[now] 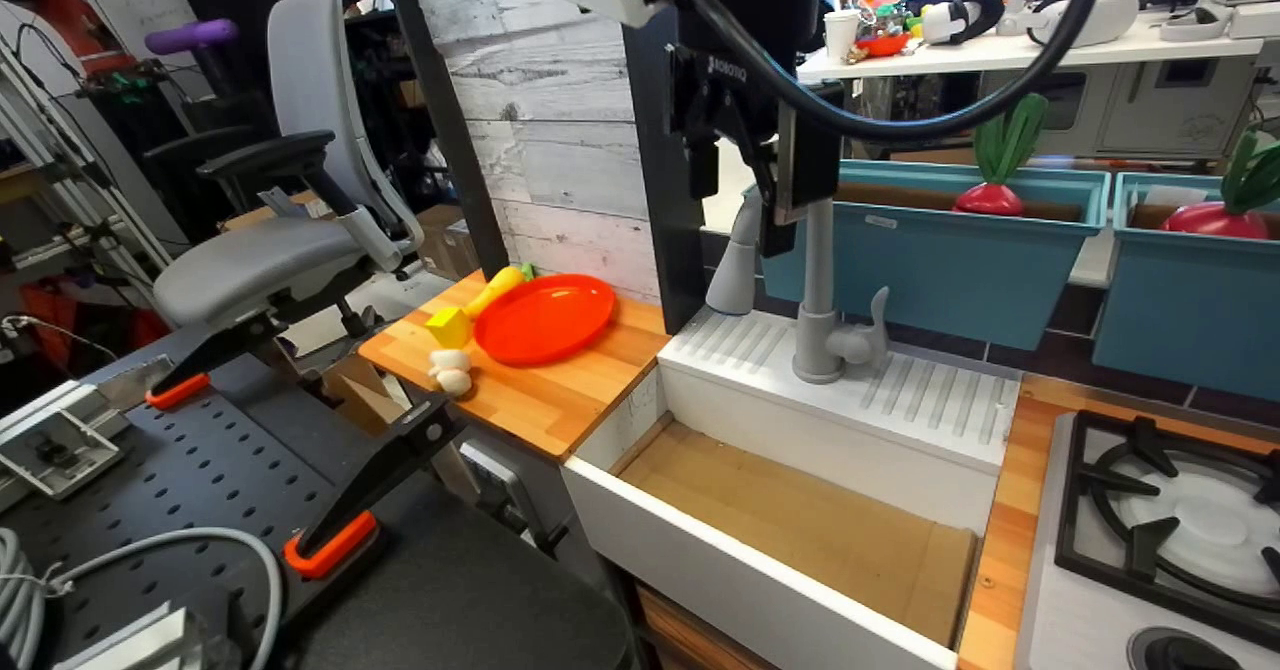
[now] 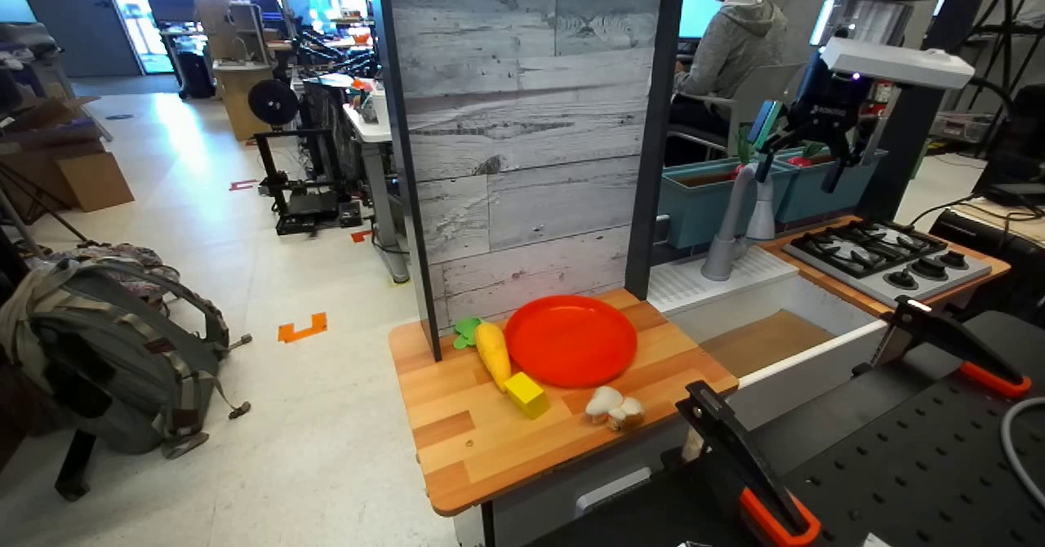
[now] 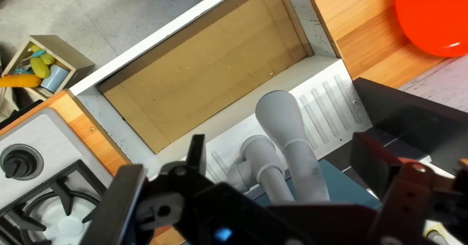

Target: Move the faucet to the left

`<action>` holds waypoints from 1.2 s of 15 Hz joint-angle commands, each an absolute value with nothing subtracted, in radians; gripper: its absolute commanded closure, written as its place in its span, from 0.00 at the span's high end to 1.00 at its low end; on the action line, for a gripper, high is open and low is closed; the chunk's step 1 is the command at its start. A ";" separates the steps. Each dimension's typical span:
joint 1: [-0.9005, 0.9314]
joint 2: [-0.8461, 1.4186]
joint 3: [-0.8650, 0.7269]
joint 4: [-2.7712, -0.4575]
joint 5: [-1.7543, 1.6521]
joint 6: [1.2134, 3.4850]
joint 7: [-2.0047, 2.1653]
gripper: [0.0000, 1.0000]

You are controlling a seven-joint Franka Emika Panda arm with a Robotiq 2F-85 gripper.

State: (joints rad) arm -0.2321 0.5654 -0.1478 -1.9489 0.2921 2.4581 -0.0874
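Note:
The faucet (image 1: pixel 818 285) is a tall matte grey gooseneck standing on the white ribbed ledge behind the white sink (image 1: pixel 740 575). In an exterior view its spout bends left and the nozzle hangs over the ledge. The faucet also shows in an exterior view (image 2: pixel 727 224) and in the wrist view (image 3: pixel 279 117). My gripper (image 1: pixel 740 202) is at the top of the faucet; it also shows in an exterior view (image 2: pixel 798 173). In the wrist view my gripper (image 3: pixel 283 157) is open, with spout and riser seen between its spread fingers. The arch top is hidden; contact is unclear.
A short grey lever handle (image 1: pixel 868 335) sits on the faucet's base. Teal planters (image 1: pixel 930 260) stand behind it. A dark post (image 1: pixel 665 170) and wood panel (image 1: pixel 570 100) rise to the left. A red plate (image 2: pixel 571 341) lies on the counter; a stove (image 1: pixel 1190 520) is right.

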 commanded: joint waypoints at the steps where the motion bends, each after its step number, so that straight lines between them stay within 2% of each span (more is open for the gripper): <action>1: -0.269 0.614 -0.105 -1.880 0.307 2.465 -0.074 1.00; 3: -0.273 0.631 -0.096 -1.859 0.309 2.464 -0.065 1.00; 4: -0.275 0.635 -0.092 -1.854 0.307 2.462 -0.063 0.75; 5: -0.273 0.638 -0.092 -1.849 0.298 2.450 -0.061 0.74; 6: -0.273 0.638 -0.092 -1.848 0.293 2.437 -0.062 0.67; 14: -0.255 0.645 -0.109 -1.847 0.270 2.405 -0.015 0.05; 15: -0.257 0.645 -0.105 -1.843 0.275 2.398 -0.009 0.02; 16: -0.263 0.644 -0.097 -1.839 0.287 2.382 -0.006 0.06; 18: -0.282 0.643 -0.071 -1.828 0.329 2.354 -0.011 0.06</action>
State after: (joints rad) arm -0.2493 0.6337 -0.1071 -1.8608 0.2894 2.4207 -0.0281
